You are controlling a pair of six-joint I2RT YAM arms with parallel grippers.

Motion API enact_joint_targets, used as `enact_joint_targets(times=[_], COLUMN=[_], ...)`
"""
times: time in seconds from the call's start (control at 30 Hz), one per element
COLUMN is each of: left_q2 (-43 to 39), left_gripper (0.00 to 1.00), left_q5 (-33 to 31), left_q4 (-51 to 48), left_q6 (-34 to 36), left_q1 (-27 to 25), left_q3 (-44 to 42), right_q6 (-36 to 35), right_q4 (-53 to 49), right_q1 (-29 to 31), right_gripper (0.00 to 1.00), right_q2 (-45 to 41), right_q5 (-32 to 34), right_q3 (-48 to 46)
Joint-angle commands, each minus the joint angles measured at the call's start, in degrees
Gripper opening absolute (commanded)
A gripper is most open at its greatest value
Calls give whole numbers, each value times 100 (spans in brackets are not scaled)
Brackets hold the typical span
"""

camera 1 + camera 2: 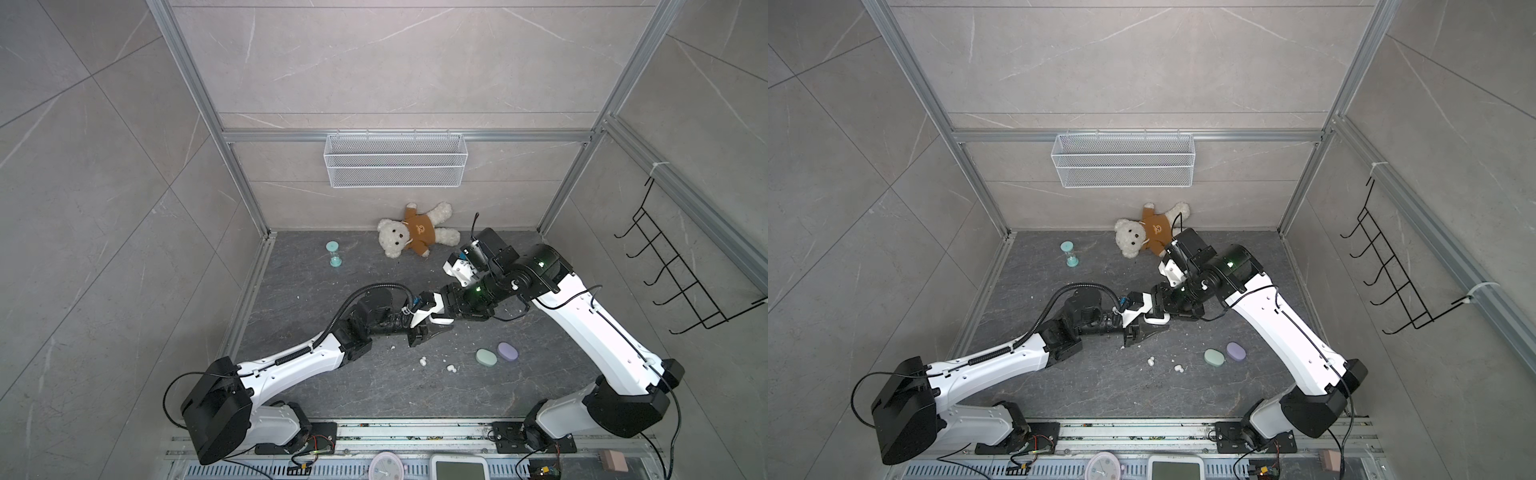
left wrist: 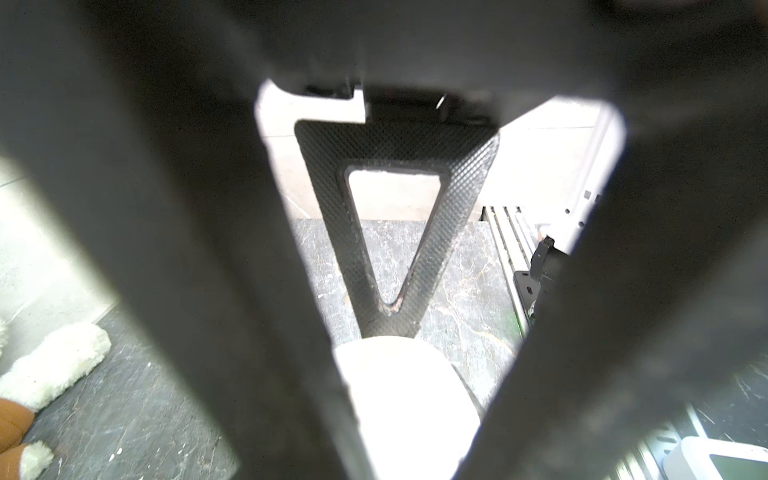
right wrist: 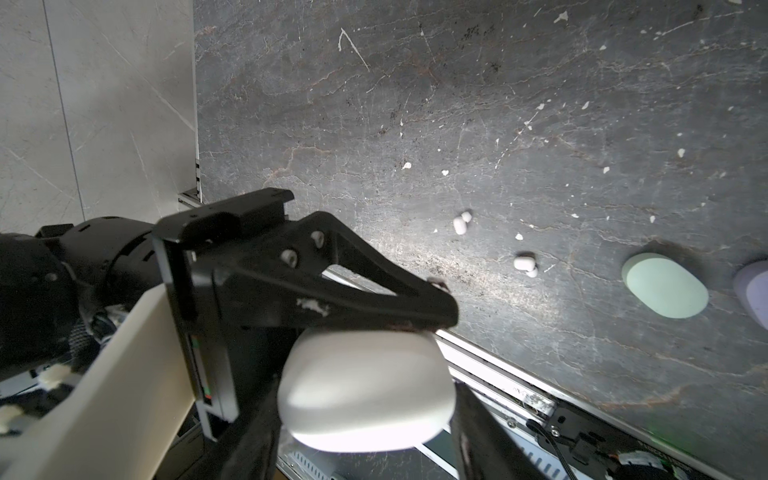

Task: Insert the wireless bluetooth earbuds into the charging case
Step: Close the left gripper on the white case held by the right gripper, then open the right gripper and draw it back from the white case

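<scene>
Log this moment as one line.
left gripper: shut on white case | right gripper: fingers flank same case, grip unclear | white earbuds: loose on table

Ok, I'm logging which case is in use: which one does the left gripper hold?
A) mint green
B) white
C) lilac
B: the left gripper is shut on the white case; the mint green case and lilac case lie on the table.
</scene>
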Motion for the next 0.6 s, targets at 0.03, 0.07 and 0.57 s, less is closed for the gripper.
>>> enact_joint_targets(times=[0.03, 0.07, 0.57], left_q2=[-66, -82, -412], left_gripper=[31, 31, 28], left_q5=[176, 165, 130], left_q4=[88, 96, 359], left_q6=[91, 81, -323], left_q1=[-51, -51, -50], left_q3=[199, 185, -203], right_q6=[-75, -75, 117], right_q4=[-40, -54, -111], right_q1=[69, 65, 22], right_gripper=[67, 69, 88], right_q2=[7, 6, -384], right_q5=[49, 54, 491], right_q3=[185, 203, 319])
